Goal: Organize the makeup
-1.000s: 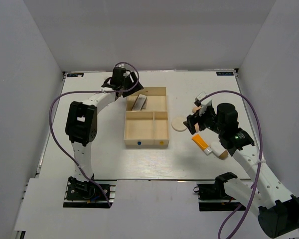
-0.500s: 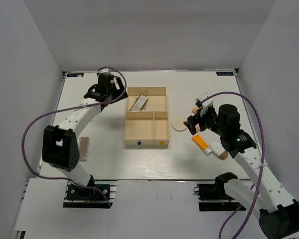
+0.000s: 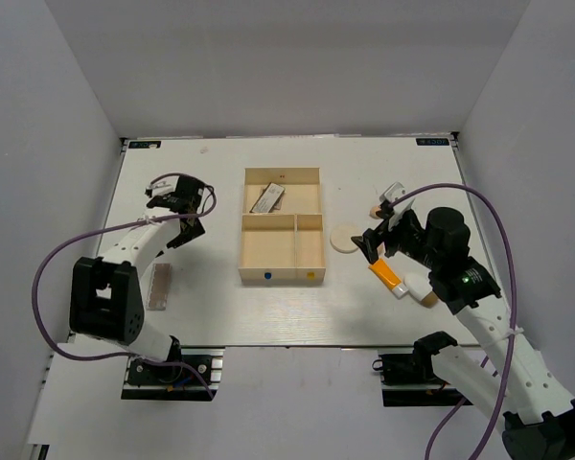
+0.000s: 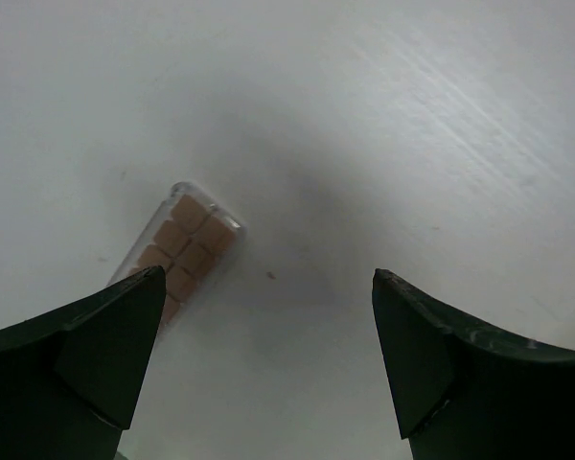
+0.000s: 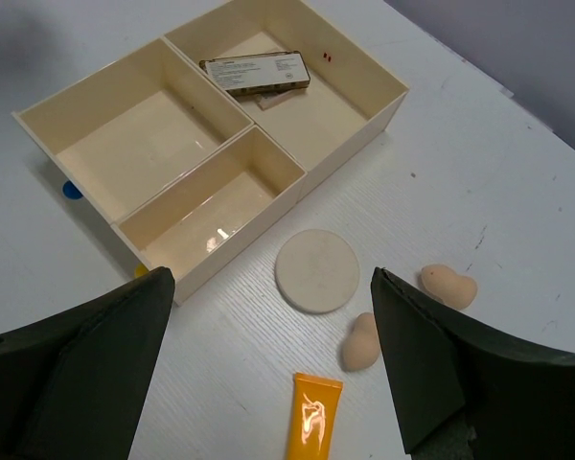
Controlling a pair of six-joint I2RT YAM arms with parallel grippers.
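My left gripper (image 3: 175,206) is open and empty over the left of the table. In the left wrist view it (image 4: 268,278) hovers above bare table, with a flat palette (image 4: 184,249) of peach squares beside its left finger; the top view shows that palette (image 3: 159,286) near the left edge. A second palette (image 3: 267,198) lies in the tray's far compartment and shows in the right wrist view (image 5: 257,74). My right gripper (image 5: 271,276) is open and empty above the cream round pad (image 5: 316,270), two peach sponges (image 5: 361,343) (image 5: 448,285) and the orange tube (image 5: 314,422).
The pale wooden tray (image 3: 287,278) stands mid-table; its two near compartments hold nothing, and its wall (image 5: 355,144) shows in the right wrist view. The white bottle (image 3: 417,285) with a brown cap lies right of the orange tube (image 3: 386,275). The round pad (image 3: 344,239) lies right of the tray.
My left arm has swung from the tray's far left corner out to the left and nearer, uncovering the palette on the table. The right gripper has barely moved.
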